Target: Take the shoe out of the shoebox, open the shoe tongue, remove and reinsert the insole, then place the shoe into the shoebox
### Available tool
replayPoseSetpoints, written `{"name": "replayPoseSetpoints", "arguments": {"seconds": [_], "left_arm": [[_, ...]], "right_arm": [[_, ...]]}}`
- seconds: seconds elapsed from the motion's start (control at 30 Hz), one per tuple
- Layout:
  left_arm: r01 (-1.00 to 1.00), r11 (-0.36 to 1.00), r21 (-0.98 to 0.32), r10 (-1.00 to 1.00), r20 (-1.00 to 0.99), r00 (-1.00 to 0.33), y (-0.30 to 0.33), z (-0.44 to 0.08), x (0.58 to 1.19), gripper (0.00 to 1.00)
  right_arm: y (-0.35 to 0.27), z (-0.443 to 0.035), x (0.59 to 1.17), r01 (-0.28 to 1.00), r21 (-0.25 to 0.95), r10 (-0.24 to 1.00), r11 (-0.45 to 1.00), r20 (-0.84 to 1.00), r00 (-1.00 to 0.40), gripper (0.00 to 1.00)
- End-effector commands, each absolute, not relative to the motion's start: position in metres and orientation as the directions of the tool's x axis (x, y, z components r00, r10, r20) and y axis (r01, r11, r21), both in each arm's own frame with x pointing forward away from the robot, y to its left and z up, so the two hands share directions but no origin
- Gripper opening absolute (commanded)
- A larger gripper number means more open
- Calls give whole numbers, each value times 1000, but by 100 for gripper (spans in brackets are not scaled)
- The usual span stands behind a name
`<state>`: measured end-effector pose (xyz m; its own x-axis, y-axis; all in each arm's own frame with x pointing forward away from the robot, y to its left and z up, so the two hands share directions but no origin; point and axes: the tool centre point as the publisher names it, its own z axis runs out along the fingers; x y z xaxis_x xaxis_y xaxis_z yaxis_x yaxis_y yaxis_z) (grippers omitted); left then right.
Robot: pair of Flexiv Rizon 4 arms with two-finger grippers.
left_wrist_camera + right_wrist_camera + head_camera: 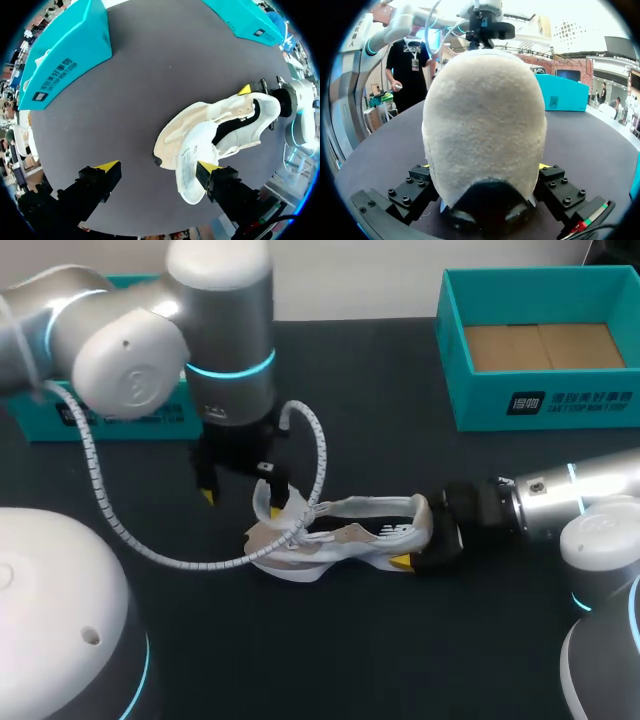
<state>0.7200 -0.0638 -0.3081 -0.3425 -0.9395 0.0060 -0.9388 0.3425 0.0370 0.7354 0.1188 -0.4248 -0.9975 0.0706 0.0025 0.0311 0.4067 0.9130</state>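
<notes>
Since the shoe [350, 530] is already out of the shoebox [545, 405] and standing upright in the middle of the dark tabletop [400, 660], well apart from the box, we're mostly thinking about how it'll handle. Our right claw [425, 535] is clamped on the heel, a finger on each side, and the right wrist view is basically filled with that fuzzy pale heel. Good spot to hold, we reckon: the heel cup looks like the stiffest part, and the nap should give the pads some bite. The whole thing looks light, so holding it steady shouldn't take much squeeze.

Our left claw [157, 166] hangs over the toe end with its fingers spread wide, gripping nothing. One yellow tip sits right at a pale floppy flap [190, 175] sticking out of the shoe's opening. Tongue or insole, we honestly can't tell from here. Either way it looks thin and bendy, so it'll fold rather than push. We'd pinch it near its free edge, flat between the pads, and pull along the shoe's length, not sideways. The upper looks soft too, so grabbing there would just crumple it. Biggest worry: something loose around the opening snagging a fingertip, or the flap slipping out of a shallow pinch.
</notes>
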Motion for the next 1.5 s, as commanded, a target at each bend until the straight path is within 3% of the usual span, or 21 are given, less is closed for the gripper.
{"name": "replayPoseSetpoints", "arguments": {"seconds": [0.03, 0.33, 1.03, 1.07, 1.1, 1.13, 1.5], "left_arm": [[-850, 520, -79, -833, 175, -526, -63, -292, 724, 100], [-453, 865, -217, -430, 144, -891, -106, -263, 730, 100], [-400, 883, -244, -380, 128, -916, -136, -258, 736, 100], [-389, 891, -235, -363, 149, -920, -139, -258, 736, 45], [-393, 889, -236, -368, 145, -918, -142, -258, 736, 13], [-380, 897, -227, -359, 129, -925, -145, -258, 737, 0], [-164, 963, -214, -133, 152, -979, -184, -265, 718, 0]], "right_arm": [[118, -426, 736, 32, 912, 72, 410, 3, -997, 0], [118, -426, 736, 32, 912, 72, 410, 3, -997, 0], [118, -426, 736, 32, 912, 72, 410, 3, -997, 0], [118, -426, 736, 32, 912, 72, 410, 3, -997, 0], [118, -426, 736, 32, 912, 72, 410, 3, -997, 0], [118, -426, 736, 32, 912, 72, 410, 3, -997, 0], [118, -426, 736, 32, 912, 72, 410, 3, -997, 0]]}}
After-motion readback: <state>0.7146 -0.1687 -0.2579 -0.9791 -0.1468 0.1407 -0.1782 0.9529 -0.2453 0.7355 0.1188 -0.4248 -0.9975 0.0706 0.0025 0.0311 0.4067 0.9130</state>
